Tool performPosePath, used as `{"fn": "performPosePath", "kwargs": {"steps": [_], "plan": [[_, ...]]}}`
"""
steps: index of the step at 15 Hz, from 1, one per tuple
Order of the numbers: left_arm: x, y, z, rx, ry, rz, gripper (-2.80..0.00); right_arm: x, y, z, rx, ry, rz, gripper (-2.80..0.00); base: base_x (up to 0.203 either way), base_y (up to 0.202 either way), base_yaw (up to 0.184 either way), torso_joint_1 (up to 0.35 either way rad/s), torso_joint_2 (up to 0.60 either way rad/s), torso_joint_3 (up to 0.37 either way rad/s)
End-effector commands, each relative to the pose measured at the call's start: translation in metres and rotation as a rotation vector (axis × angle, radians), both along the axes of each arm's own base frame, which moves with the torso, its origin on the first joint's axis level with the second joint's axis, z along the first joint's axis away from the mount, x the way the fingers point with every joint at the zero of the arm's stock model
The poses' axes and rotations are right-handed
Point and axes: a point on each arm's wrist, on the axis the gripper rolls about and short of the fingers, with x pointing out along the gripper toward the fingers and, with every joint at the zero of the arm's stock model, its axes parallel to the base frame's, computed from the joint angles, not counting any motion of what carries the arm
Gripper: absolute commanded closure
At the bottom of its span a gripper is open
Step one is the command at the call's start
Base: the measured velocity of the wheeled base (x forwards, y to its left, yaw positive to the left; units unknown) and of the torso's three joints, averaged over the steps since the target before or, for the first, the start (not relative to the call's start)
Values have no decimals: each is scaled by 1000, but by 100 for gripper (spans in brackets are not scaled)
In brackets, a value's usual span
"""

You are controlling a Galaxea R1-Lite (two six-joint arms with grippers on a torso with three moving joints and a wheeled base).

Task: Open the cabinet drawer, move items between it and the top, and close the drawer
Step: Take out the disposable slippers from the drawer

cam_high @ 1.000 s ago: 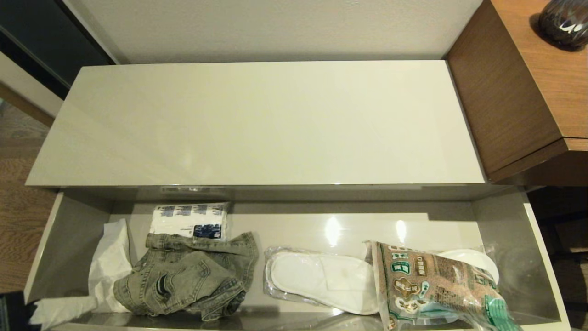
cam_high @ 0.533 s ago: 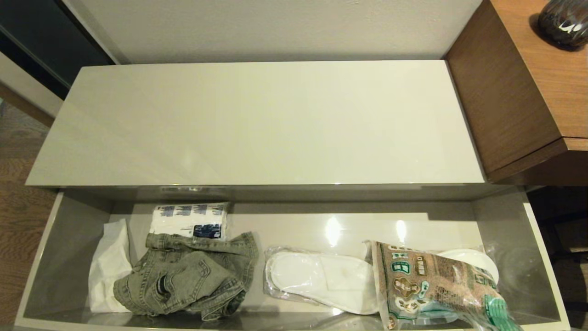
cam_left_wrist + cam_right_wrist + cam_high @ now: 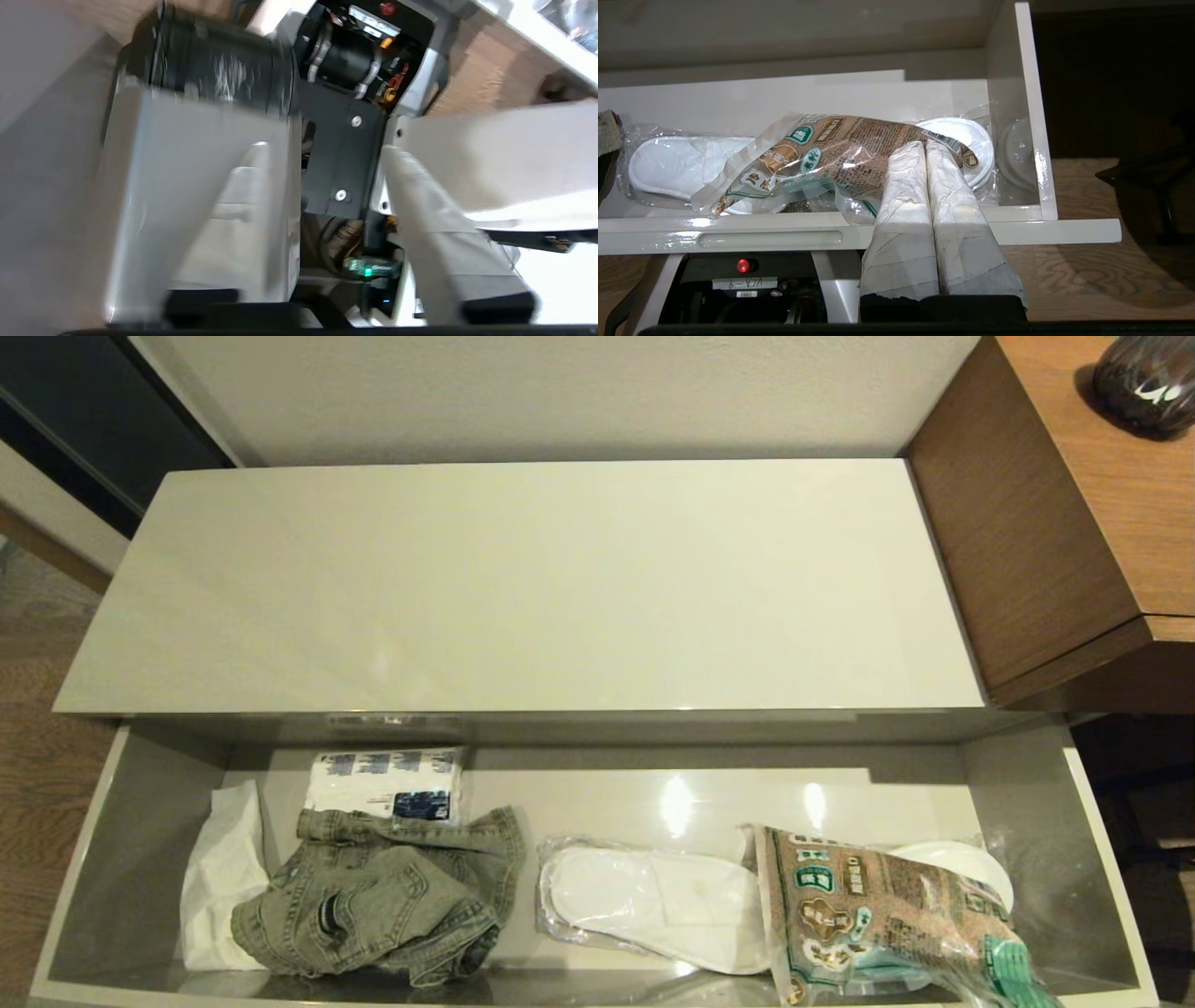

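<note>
In the open drawer point(image 3: 1102, 859), left to right: white paper point(image 3: 219, 877), tissue pack point(image 3: 385, 784) behind the jacket point(image 3: 373, 896), slippers point(image 3: 653, 905), snack bag point(image 3: 868, 919) lying over the pack's right end. Top point(image 3: 523, 588) bare; brown desk point(image 3: 1083, 495) on its right, wood floor below. Right gripper point(image 3: 926, 147) before the drawer front, fingers pressed together; left gripper point(image 3: 322, 154) spread, holding nothing, facing the robot's base

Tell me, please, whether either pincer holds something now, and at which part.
Nothing is held. The right pincer is shut and empty above the drawer's front rim; the left pincer is open, with nothing between its fingers.
</note>
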Motion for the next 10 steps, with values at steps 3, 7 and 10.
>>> {"fn": "performPosePath", "kwargs": {"steps": [3,7,10], "plan": [[-15,-4,11,18,-112,9,0,0,0,0,0,1,1,0,0,0,0,0,0,0],[-19,-4,26,54,-230,6,0,0,0,0,0,1,1,0,0,0,0,0,0,0],[-17,-1,58,117,-368,65,0,0,0,0,0,1,1,0,0,0,0,0,0,0]]}}
